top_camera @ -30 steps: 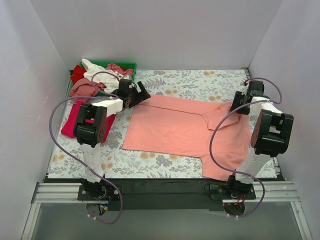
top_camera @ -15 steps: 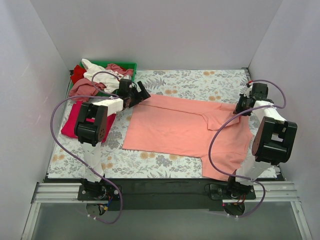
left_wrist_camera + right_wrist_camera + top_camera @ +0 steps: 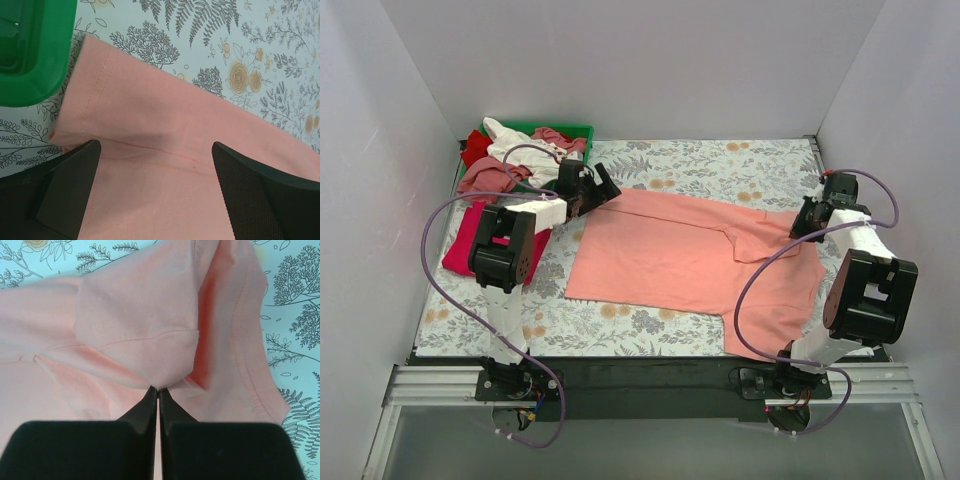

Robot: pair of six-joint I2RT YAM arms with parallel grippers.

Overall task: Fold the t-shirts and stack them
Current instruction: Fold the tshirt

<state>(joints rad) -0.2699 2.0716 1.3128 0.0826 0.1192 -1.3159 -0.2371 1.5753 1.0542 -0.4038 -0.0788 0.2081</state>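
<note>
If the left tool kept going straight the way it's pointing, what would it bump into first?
Most likely the salmon-pink t-shirt: the open left tool points at its hemmed edge, and cloth fills the view ahead. The green tray sits off to the side. How close the tool hangs is unclear.

Bright, even overhead light, soft shadows, no glare; wrist views sharp.

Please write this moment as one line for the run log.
left gripper: open over salmon-pink t-shirt | right gripper: shut on same t-shirt
</note>
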